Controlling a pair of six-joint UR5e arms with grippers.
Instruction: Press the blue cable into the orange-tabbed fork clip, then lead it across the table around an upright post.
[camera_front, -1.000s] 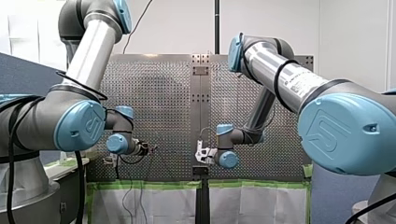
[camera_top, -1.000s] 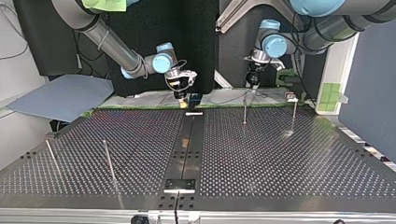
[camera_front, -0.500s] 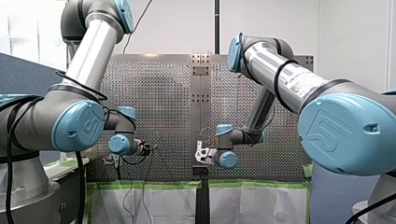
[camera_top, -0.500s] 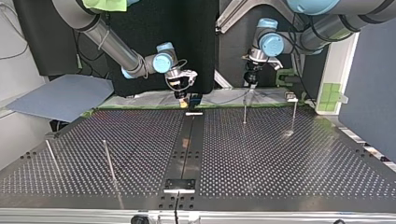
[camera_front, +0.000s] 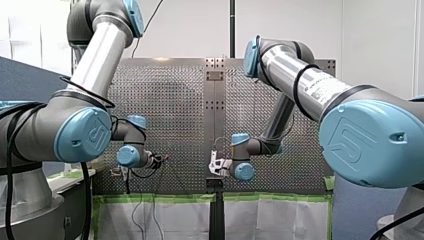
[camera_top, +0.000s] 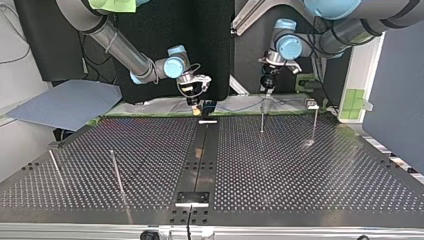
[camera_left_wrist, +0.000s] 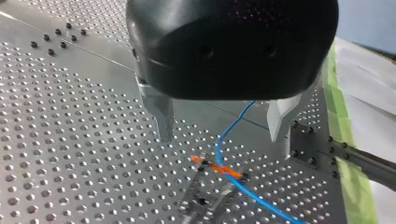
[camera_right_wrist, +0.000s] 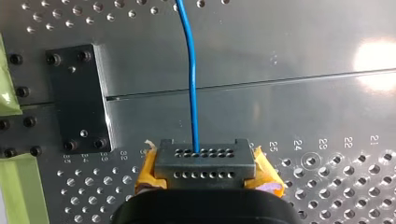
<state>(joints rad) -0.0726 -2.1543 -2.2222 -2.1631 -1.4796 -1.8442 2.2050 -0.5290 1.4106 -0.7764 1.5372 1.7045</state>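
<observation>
In the left wrist view my left gripper (camera_left_wrist: 219, 128) hangs open, its two metal fingers (camera_left_wrist: 161, 116) wide apart above the table. Below and between them stands the clear fork clip with its orange tab (camera_left_wrist: 219, 169). The blue cable (camera_left_wrist: 218, 144) runs down between the fingers and crosses the tab; I cannot tell how deep it sits. In the right wrist view my right gripper (camera_right_wrist: 205, 163), with yellow pads, is shut on a grey block with holes, from which the blue cable (camera_right_wrist: 191, 84) leads straight away over the table's centre plate. In the top view my left gripper (camera_top: 268, 85) hovers above a post (camera_top: 262, 120).
Upright posts stand on the perforated table (camera_top: 300, 170): one further to the top view's right (camera_top: 315, 125) and two at its left (camera_top: 116, 172) (camera_top: 55, 167). A small fixture (camera_top: 312, 104) sits at the far edge. A dark plate (camera_right_wrist: 77, 98) lies beside the cable.
My left gripper has drifted slightly toward the top view's left and a little upward, still open. My right arm has not moved.
</observation>
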